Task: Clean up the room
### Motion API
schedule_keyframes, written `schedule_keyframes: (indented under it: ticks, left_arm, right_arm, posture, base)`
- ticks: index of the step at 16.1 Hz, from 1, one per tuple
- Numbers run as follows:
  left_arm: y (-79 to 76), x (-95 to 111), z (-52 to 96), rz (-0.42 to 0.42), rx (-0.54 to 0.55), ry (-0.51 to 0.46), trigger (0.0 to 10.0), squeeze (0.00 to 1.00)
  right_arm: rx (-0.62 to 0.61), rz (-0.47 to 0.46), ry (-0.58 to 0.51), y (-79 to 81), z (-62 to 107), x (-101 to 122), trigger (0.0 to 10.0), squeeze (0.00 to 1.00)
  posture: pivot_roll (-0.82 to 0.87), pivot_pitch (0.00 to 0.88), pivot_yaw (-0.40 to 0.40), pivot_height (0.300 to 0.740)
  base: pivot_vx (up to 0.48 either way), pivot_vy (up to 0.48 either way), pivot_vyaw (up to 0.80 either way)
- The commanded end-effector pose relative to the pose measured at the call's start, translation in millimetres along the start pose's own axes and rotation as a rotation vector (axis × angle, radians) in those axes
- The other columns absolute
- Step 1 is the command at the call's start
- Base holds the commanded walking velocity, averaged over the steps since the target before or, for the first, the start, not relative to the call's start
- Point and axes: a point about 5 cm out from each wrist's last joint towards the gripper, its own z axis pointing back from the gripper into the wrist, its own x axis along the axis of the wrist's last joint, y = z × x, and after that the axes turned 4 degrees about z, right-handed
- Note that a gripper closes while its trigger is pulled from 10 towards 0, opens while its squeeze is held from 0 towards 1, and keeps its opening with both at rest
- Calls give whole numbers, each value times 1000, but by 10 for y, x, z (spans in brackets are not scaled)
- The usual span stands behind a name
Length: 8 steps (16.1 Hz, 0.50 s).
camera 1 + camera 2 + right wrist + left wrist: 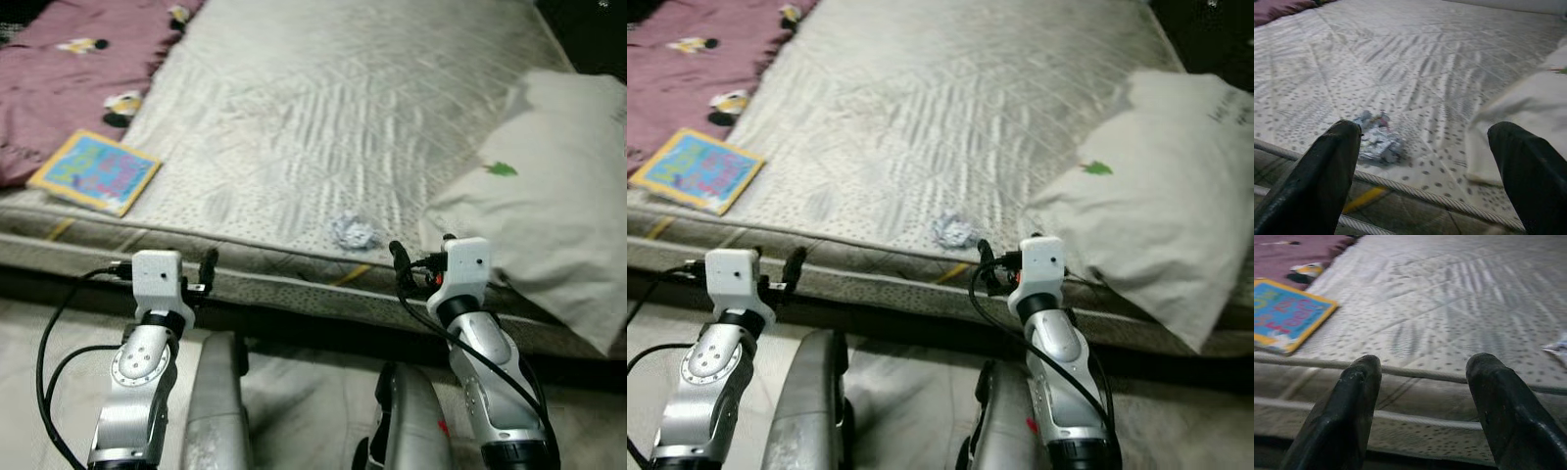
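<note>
A small crumpled silvery wrapper [351,232] lies on the pale dotted mattress [323,108], close to its near edge. My right gripper [1425,131] is open and empty, held just short of that edge, with the wrapper [1378,139] a little beyond its one fingertip [1344,134]. Further left, a colourful book [95,171] rests flat near the mattress edge. My left gripper [1422,367] is open too, level with the mattress side, and the book [1283,316] lies off to its left.
A large white pillow [558,196] hangs over the right corner of the mattress. A maroon blanket [69,69] with cartoon prints covers the far left. The mattress side and piping [274,279] run across in front of both arms.
</note>
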Motion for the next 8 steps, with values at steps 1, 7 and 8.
schedule_keyframes:
  ticks: [1, 7, 8]
  left_arm:
    - [11, 13, 8, 1, 1, -6, 10000, 0]
    - [6, 8, 9, 5, -6, 1, 10000, 0]
    - [6, 4, 10, 8, -8, 5, 10000, 0]
  right_arm:
    - [-5, 13, -1, -18, 4, -2, 10000, 0]
    - [23, 34, -5, -5, 8, 9, 10000, 0]
    - [28, 48, -9, -9, 12, 16, 10000, 0]
  posture:
    - [21, 117, -53, 561]
    - [18, 125, -54, 561]
    - [16, 125, -54, 561]
  base:
    - [0, 0, 0]
    - [121, 0, 0]
    - [0, 0, 800]
